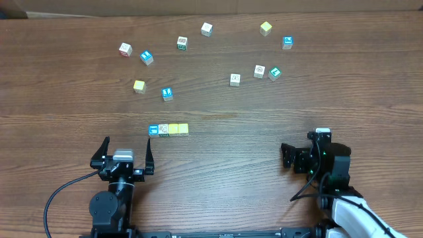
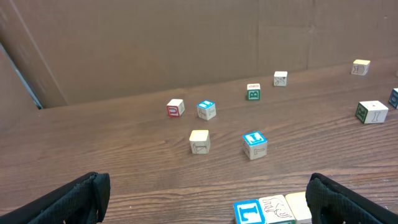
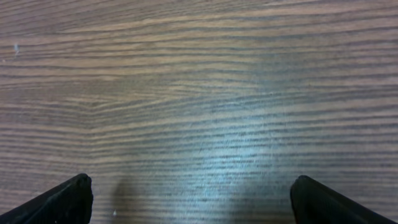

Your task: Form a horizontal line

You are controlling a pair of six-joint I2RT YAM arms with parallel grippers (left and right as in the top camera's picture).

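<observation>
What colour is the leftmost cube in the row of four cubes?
The cube is blue with a white icon; the left wrist view shows it best.

A dark brown wood-grain tabletop [image 1: 264, 112] fills the scene, its grain running side to side. Along its far edge stands a plain brown cardboard wall [image 2: 186, 43] with vertical creases. Soft overhead light leaves a pale glare on the wood.
</observation>
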